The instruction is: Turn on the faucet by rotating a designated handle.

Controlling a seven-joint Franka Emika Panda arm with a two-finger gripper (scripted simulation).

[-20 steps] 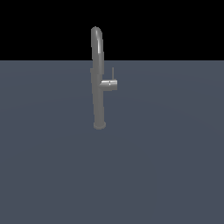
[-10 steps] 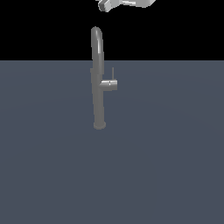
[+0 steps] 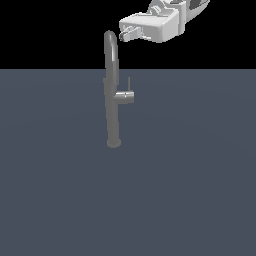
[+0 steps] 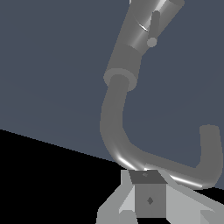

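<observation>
Pretty bare setup here: the whole lower part of the exterior view is one flat, matte slate-blue floor [image 3: 190, 200] with no texture, seams or markings, running from the near edge out to a dead-straight far horizon. Above that line it's just a solid black backdrop [image 3: 50, 30], no walls, windows or furniture anywhere, left or right. Lighting looks soft and even, with no hard shadows on the surface, and the wrist view shows the same blue-grey plane meeting the same black void.

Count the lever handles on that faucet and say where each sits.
1: the handle stands on the side stub, on the exterior view's right of the faucet, about midway up. The pipe's far side is hidden.
</observation>
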